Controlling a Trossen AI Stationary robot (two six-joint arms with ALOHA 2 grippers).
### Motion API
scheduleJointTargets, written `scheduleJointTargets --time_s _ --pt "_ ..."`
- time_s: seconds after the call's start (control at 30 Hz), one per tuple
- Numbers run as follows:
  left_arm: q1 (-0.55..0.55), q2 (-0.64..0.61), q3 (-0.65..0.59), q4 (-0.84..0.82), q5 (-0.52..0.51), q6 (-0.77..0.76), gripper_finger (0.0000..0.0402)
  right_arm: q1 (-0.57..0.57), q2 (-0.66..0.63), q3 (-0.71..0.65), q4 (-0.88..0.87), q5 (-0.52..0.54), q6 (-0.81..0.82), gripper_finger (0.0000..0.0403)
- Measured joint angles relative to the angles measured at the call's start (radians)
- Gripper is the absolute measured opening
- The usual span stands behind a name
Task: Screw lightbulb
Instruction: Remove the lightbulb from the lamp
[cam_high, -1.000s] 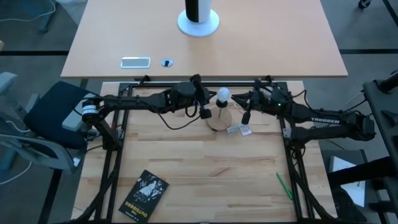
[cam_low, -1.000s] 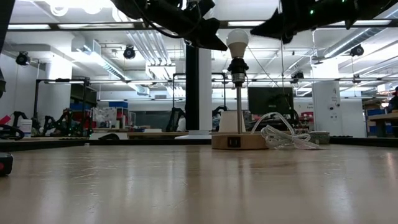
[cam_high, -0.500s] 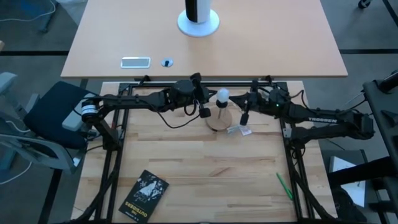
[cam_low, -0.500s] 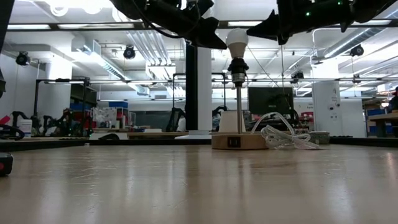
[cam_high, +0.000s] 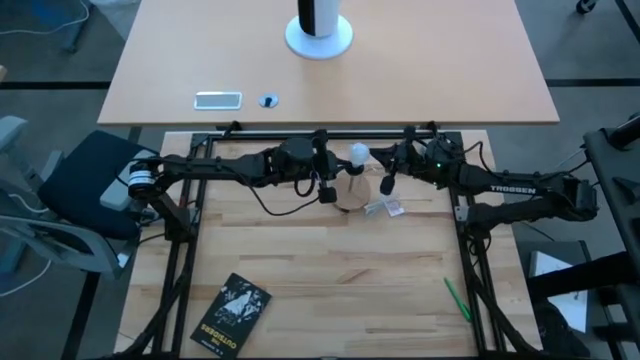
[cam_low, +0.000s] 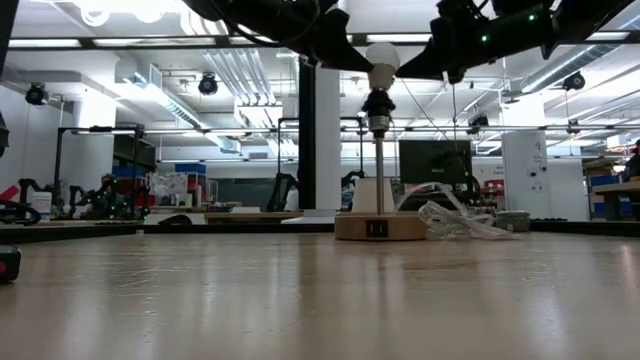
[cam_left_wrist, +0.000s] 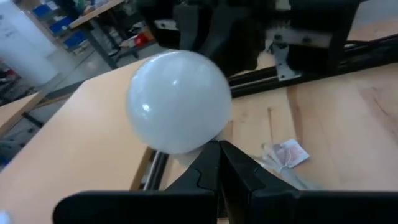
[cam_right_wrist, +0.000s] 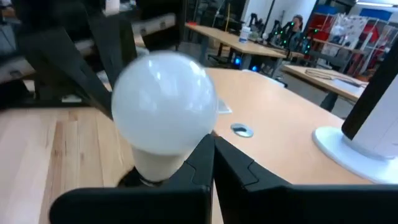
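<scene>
The white frosted lightbulb (cam_high: 357, 153) stands upright on top of a thin lamp stem (cam_low: 378, 165), which rises from a round wooden base (cam_high: 352, 192) on the table. My left gripper (cam_high: 326, 190) is shut and sits just left of the bulb. My right gripper (cam_high: 388, 182) is shut and sits just right of it. Each wrist view shows the globe large and close: the left wrist view (cam_left_wrist: 177, 99) and the right wrist view (cam_right_wrist: 165, 102). My left gripper has its shut fingertips (cam_left_wrist: 216, 155) against the lower side of the globe (cam_left_wrist: 200, 142), coming about level from the table's left. The bulb stays upright on the stem. My right gripper has its shut fingertips (cam_right_wrist: 209, 152) against the lower side of the globe (cam_right_wrist: 198, 134), coming about level from the table's right.
A bundled white cord (cam_high: 385, 208) lies right of the wooden base. A black booklet (cam_high: 232, 308) lies near left and a green pen (cam_high: 457, 298) near right. On the far table stand a white cylinder on a round base (cam_high: 319, 30) and a flat white device (cam_high: 218, 99).
Both shut grippers have closed in on the bulb from either side, the right one going toward the table's left. The lamp with the bulb has slid a little toward the table's left and stays upright.
</scene>
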Motion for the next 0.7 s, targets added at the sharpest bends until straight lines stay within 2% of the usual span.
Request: scheduleJointTargets --time_s 0.2,0.4,0.53,0.7 --pt "0.002 -0.011 0.001 -0.080 -0.182 -0.001 0.0000 0.002 -0.048 -0.003 -0.083 -0.002 0.000 0.0002" --pt "0.003 -0.011 0.001 -0.100 -0.194 -0.008 0.0000 -0.003 -0.054 -0.015 -0.172 -0.049 0.087 0.0008" --pt "0.005 -0.006 0.001 -0.064 -0.187 -0.001 0.0000 -0.012 -0.003 -0.034 -0.087 -0.056 0.098 0.0042" --pt "0.005 0.001 0.002 -0.043 -0.170 0.002 0.0000 -0.015 0.039 -0.034 -0.031 -0.056 0.112 0.0108"
